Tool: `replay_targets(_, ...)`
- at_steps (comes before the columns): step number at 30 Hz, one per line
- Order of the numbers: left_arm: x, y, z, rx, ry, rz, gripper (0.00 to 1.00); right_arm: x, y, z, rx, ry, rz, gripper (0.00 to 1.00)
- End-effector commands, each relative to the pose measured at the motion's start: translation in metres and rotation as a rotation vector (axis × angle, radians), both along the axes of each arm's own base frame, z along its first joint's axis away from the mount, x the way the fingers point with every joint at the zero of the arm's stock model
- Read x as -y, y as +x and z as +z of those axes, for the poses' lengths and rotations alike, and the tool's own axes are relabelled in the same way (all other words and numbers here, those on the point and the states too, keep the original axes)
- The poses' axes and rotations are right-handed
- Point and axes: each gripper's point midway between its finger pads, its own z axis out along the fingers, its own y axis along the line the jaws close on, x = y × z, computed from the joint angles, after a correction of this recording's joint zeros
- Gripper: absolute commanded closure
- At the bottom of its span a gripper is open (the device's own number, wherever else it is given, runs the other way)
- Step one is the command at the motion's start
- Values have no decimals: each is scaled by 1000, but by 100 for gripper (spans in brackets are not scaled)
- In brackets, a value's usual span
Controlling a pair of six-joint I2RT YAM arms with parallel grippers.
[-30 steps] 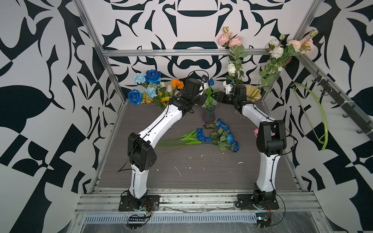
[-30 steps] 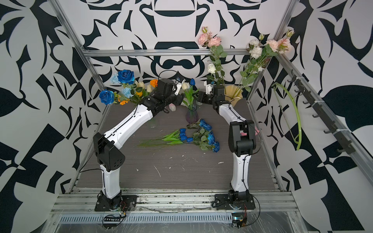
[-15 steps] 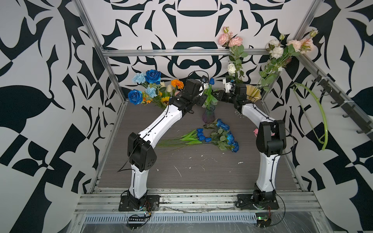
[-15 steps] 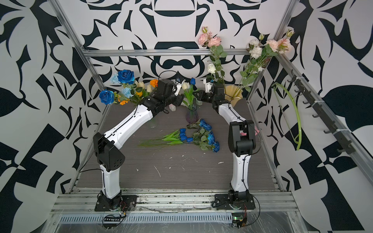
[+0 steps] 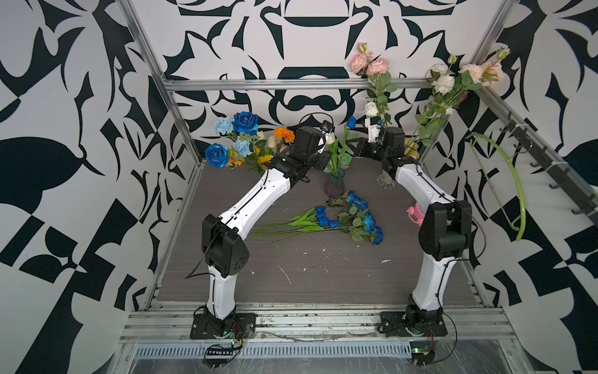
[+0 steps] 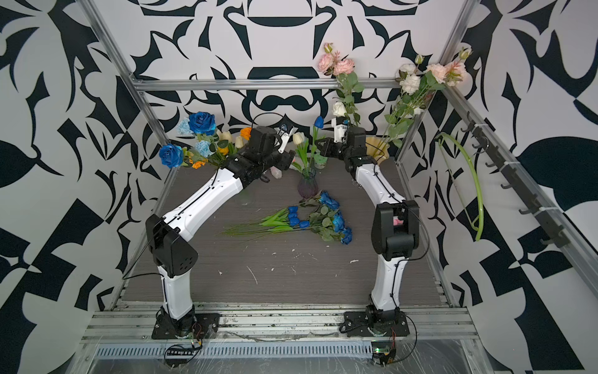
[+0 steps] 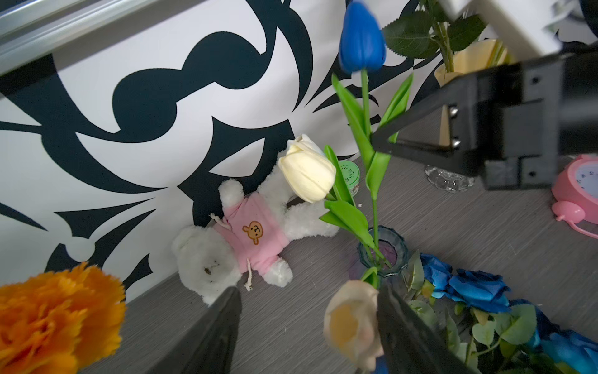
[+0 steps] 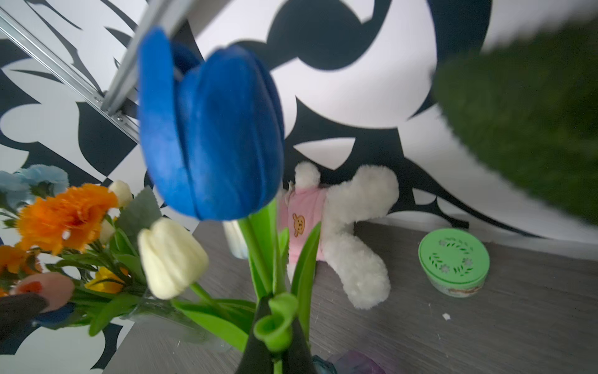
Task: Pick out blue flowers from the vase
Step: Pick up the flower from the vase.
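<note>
Gripping blue tulip [image 7: 361, 39]: right gripper [image 7: 377, 142] pinched shut on its stem and leaves below the bloom | tulip upright, stem in purple vase [image 7: 398, 247] beside cream tulip [image 7: 307, 171] | left gripper [image 7: 309, 289] jaws apart, peach bloom [image 7: 351, 320] beside one finger | blue flowers [image 5: 352, 220] lying on table [image 5: 291, 275] near vase

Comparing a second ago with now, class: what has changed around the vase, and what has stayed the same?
The right hand closed on the blue tulip at its stem. The tulip still stands in the vase, the left hand stays open nearby, and the pile of blue flowers lies unmoved.
</note>
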Motion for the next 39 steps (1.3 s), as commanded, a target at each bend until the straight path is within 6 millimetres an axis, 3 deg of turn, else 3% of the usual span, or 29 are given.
replay_targets(1, 0, -13, 21, 29, -27, -18, 30, 7, -14, 55, 152, -18, -42, 100)
replay_targets(11, 0, -25, 51, 76, -77, -47, 30, 27, -58, 119, 279, -38, -134, 100)
replay_targets(18, -3, -47, 69, 98, -107, -76, 29, 33, -103, 128, 266, 33, -142, 100)
replay_targets(25, 30, -86, 74, 58, -254, -264, 23, 31, -138, 127, 241, 158, -119, 100)
replay_targets(33, 66, -112, 68, -4, -384, -458, 23, 29, -178, 150, 251, 211, -90, 100)
replay_targets(39, 91, -107, 53, 1, -395, -487, 22, 28, -192, 150, 240, 254, -82, 100)
